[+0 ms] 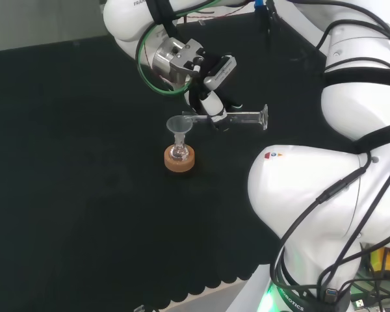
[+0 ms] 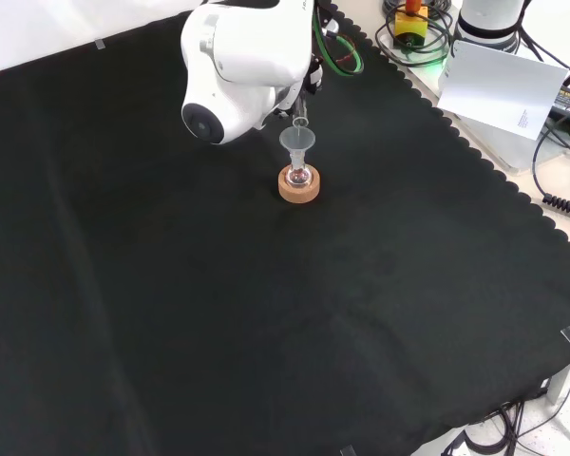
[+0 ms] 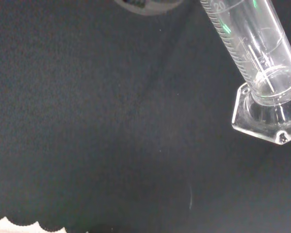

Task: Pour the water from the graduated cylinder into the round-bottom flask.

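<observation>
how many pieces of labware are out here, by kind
graduated cylinder: 1, held tipped on its side by the hand
funnel: 1
round-bottom flask: 1
cork ring stand: 1
total: 4

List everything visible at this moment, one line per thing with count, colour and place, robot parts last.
graduated cylinder: one, clear glass, held about level above the cloth, mouth over the funnel, base toward the head view's right.
funnel: one, clear, seated in the flask's neck.
round-bottom flask: one, clear, on the cork ring.
cork ring: one, tan, mid-bench.
black cloth: one, covers the bench.
white card: one, off the cloth, front view's upper right.
hand: one, black and white, fingers curled round the cylinder.
arm: one, white.
</observation>
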Controlling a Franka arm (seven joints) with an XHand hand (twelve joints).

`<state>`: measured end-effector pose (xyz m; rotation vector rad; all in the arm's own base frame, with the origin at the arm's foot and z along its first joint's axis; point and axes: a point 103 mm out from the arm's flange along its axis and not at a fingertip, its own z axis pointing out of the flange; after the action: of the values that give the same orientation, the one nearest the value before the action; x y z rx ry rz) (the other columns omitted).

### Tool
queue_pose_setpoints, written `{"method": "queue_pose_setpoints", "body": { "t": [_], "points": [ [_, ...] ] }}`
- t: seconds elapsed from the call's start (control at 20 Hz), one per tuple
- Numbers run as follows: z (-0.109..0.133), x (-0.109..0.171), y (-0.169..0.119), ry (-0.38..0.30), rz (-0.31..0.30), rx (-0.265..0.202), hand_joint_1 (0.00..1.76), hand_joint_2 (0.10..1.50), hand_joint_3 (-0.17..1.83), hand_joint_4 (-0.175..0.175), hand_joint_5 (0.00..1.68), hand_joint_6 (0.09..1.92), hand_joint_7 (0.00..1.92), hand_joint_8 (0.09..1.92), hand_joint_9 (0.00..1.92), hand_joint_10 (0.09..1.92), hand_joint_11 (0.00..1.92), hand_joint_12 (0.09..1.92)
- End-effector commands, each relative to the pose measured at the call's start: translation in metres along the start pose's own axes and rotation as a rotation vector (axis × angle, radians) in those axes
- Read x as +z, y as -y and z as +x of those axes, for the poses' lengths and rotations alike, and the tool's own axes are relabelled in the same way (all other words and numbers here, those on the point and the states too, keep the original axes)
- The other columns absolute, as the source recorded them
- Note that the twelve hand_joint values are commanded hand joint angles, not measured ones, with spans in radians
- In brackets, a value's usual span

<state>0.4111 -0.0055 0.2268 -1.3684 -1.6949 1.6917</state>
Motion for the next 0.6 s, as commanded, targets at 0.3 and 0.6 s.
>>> {"method": "queue_pose_setpoints", "body": {
  "t": [0.3, 0.6],
  "points": [
    [-0.004, 0.003, -0.004, -0.039, -0.098, -0.078, 1.23, 1.08, 0.0, 0.04, 1.03, 0.95, 1.1, 0.82, 1.46, 0.09, 1.25, 0.77],
    [-0.009, 0.004, -0.016, -0.067, -0.112, -0.121, 1.23, 1.08, 0.0, 0.04, 1.03, 0.95, 1.1, 0.82, 1.46, 0.09, 1.25, 0.77]
  ]
}}
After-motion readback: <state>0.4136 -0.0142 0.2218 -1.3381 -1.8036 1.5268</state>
